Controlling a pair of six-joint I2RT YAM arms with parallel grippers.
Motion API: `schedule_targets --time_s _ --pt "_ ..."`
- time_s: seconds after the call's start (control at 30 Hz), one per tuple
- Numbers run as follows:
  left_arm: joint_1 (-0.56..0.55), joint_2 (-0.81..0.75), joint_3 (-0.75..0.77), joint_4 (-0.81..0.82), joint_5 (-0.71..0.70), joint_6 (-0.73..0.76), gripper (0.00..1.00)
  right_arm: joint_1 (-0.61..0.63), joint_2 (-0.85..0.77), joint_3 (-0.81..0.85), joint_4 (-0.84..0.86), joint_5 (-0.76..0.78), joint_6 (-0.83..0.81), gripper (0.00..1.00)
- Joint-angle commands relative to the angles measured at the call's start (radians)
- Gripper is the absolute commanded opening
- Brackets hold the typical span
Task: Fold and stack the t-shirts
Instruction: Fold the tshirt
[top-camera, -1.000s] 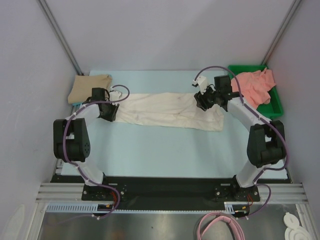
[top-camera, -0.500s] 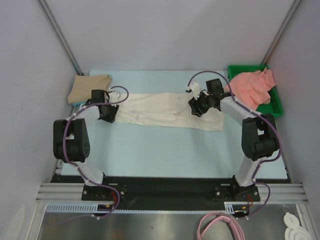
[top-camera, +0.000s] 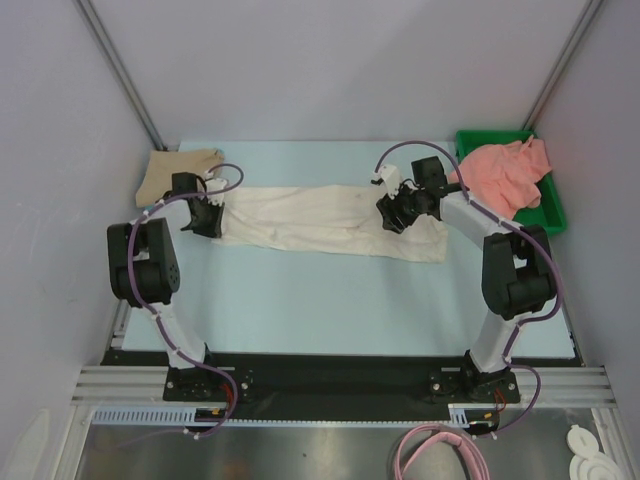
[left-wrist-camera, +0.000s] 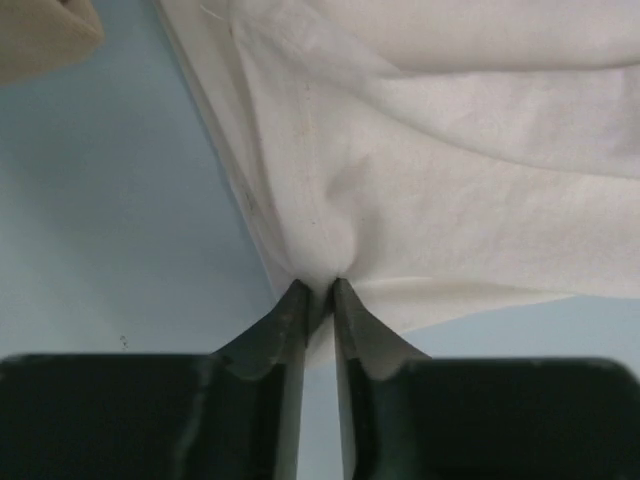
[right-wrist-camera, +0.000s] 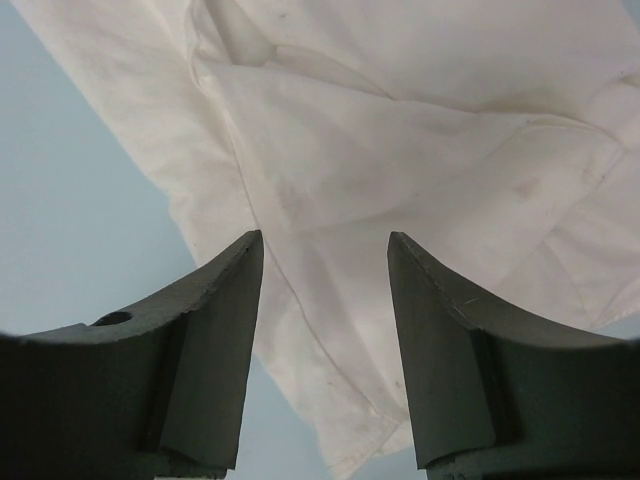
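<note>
The cream shirt (top-camera: 330, 222) lies stretched across the desk (top-camera: 330, 300). My left jaws pinch its left edge; my right jaws hang open over its right part. I should grip there too, then lift both ends level.

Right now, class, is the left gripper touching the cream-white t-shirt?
Touching. The left wrist view shows the left gripper closed on a pinched fold of the cream-white t-shirt, with cloth caught between its fingertips.
</note>
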Motion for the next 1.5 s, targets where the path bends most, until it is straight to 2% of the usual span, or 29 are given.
schedule_targets --time_s 0.0,0.07,0.27,0.43,0.53,0.57,0.67,0.83,1.03,1.23,1.33,1.37,1.47 --pt "0.019 0.021 0.043 -0.052 0.099 -0.007 0.17 0.004 0.005 0.034 -0.008 -0.016 -0.014 0.57" --pt "0.022 0.001 0.02 -0.036 0.096 -0.012 0.0 0.004 0.008 0.032 -0.007 -0.016 -0.014 0.57" --pt "0.023 -0.114 -0.07 -0.021 0.057 -0.035 0.0 0.015 0.046 0.055 -0.027 -0.01 -0.029 0.57" --pt "0.023 -0.149 -0.122 -0.049 0.045 -0.021 0.0 0.035 0.062 0.062 -0.028 0.006 -0.034 0.57" --pt "0.023 -0.163 -0.148 -0.049 0.022 -0.01 0.18 0.039 0.063 0.062 -0.025 0.006 -0.035 0.57" --pt "0.023 -0.175 -0.153 -0.05 0.019 -0.009 0.31 0.041 0.065 0.062 -0.03 0.006 -0.037 0.57" --pt "0.023 -0.229 -0.176 -0.03 0.031 -0.012 0.4 0.048 0.077 0.065 -0.035 0.006 -0.046 0.58" --pt "0.014 -0.283 -0.171 -0.024 0.111 -0.018 0.42 0.056 0.085 0.059 -0.025 0.048 -0.052 0.6" --pt "0.006 -0.192 -0.127 -0.027 0.154 -0.022 0.38 0.062 0.1 0.057 -0.027 0.096 -0.057 0.61" --pt "0.005 -0.12 -0.133 -0.035 0.125 -0.019 0.35 0.064 0.115 0.057 -0.03 0.125 -0.067 0.58" --pt "0.005 -0.111 -0.138 -0.033 0.097 -0.013 0.35 0.071 0.124 0.059 -0.03 0.148 -0.069 0.5" --pt "0.005 -0.113 -0.141 -0.032 0.093 -0.012 0.35 0.071 0.124 0.055 -0.018 0.157 -0.069 0.4" --pt "0.005 -0.111 -0.147 -0.03 0.09 -0.01 0.34 0.082 0.126 0.055 -0.004 0.188 -0.072 0.22"
